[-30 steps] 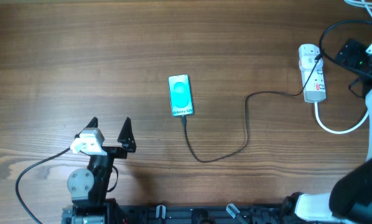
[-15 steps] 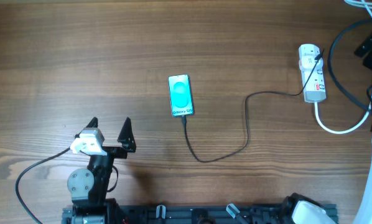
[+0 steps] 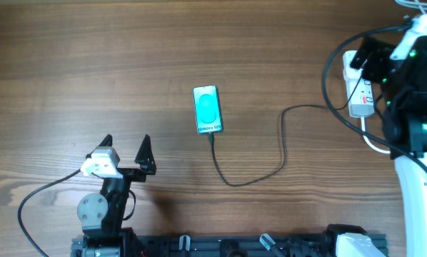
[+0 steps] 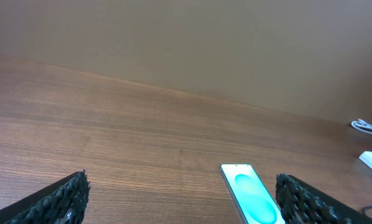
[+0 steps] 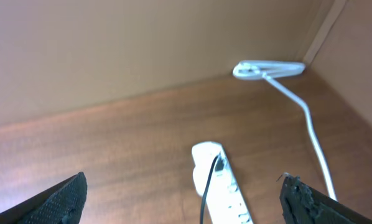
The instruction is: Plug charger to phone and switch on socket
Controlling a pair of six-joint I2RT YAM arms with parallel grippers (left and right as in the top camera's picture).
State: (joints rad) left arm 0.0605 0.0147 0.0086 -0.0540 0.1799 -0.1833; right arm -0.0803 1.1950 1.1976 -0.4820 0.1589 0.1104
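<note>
- While the left gripper (image 3: pixel 126 140) stays parked nearest, its fingers are spread wide and hold nothing.
- Phone (image 3: pixel 207 109) lies unmoved, the charger (image 3: pixel 283 135) meeting its near end.
- Farther off, the right gripper (image 5: pixel 182 186), wide open and empty, has swung over the socket (image 5: pixel 226 186).

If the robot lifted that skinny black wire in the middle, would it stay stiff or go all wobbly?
Probably floppy: the charger cable lies in loose curves. It looks thin, so it is likely light. Pulling hard might drag the phone, since one end seems plugged in there.
</note>
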